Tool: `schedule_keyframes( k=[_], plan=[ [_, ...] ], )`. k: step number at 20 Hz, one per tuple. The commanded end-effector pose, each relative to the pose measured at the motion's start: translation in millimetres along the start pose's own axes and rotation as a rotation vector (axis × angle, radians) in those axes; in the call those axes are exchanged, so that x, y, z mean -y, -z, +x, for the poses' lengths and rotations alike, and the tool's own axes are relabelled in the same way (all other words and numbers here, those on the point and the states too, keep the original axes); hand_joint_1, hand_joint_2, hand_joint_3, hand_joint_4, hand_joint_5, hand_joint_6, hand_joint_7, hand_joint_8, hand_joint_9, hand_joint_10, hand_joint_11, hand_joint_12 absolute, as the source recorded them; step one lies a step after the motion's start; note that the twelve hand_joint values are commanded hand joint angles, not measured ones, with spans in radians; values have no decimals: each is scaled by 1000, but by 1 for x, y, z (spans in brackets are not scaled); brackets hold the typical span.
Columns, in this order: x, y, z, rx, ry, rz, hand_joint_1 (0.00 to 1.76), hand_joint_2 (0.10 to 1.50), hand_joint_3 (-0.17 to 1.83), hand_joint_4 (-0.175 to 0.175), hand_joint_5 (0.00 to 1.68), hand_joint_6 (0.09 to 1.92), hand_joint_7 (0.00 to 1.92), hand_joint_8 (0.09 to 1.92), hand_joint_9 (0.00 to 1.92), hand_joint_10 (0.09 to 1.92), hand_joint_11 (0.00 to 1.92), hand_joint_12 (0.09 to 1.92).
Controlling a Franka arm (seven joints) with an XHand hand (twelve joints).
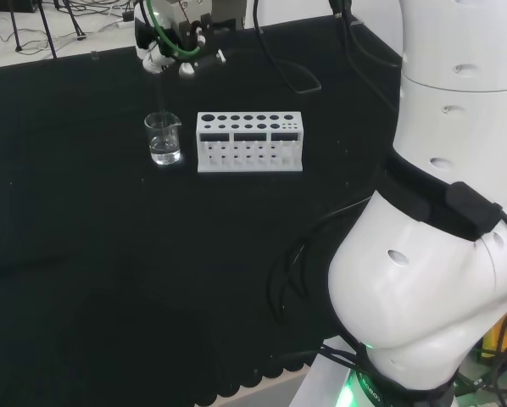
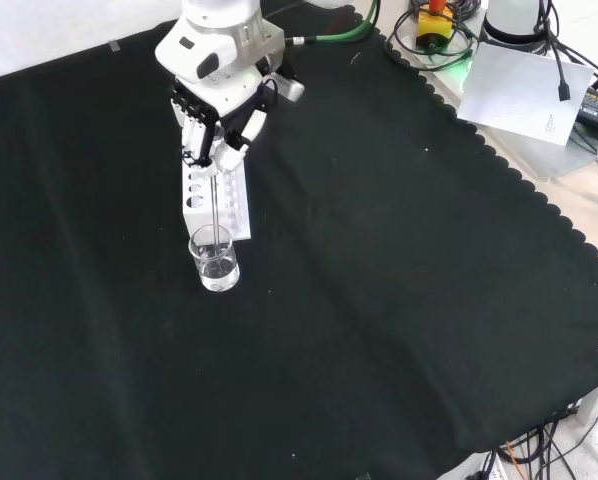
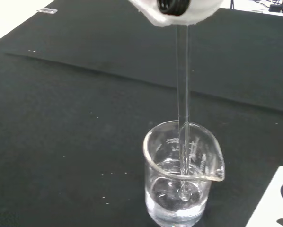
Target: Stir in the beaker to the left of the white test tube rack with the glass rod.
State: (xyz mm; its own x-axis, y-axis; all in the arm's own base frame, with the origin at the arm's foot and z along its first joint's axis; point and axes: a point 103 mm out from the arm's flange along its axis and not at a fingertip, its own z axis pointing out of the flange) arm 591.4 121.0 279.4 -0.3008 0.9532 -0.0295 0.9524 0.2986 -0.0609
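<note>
A small clear beaker (image 1: 164,140) with some clear liquid stands just left of the white test tube rack (image 1: 249,142) in the head view. In the front view the beaker (image 2: 214,258) stands nearer than the rack (image 2: 231,205), and the hand (image 2: 219,110) hangs above the beaker with its fingers curled round the top of a glass rod (image 2: 215,200). The rod runs straight down into the beaker. Close up, the rod (image 3: 182,94) stands upright with its tip in the liquid near the bottom of the beaker (image 3: 181,179). In the head view the hand (image 1: 175,47) is high above the beaker.
The arm's white links (image 1: 440,212) fill the right of the head view. Cables, a yellow device (image 2: 434,25) and a sheet of paper (image 2: 519,90) lie beyond the cloth's scalloped edge. A corner of the rack (image 3: 274,203) sits close beside the beaker.
</note>
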Motion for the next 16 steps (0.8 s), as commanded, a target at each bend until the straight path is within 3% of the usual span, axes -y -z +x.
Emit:
schedule_keyframes(
  k=[1, 7, 16],
  plan=[
    [-7, 2, 20, 2, 29, -11, 1301, 1057, 9, -175, 1117, 479, 1122, 1095, 1610, 879, 1592, 874],
    [-24, -6, 14, 12, 25, -5, 1301, 1057, 8, -175, 1118, 477, 1122, 1094, 1610, 880, 1592, 874],
    [-6, 6, 7, 25, 17, -11, 1301, 1057, 8, -175, 1120, 475, 1123, 1092, 1610, 880, 1593, 874]
  ],
)
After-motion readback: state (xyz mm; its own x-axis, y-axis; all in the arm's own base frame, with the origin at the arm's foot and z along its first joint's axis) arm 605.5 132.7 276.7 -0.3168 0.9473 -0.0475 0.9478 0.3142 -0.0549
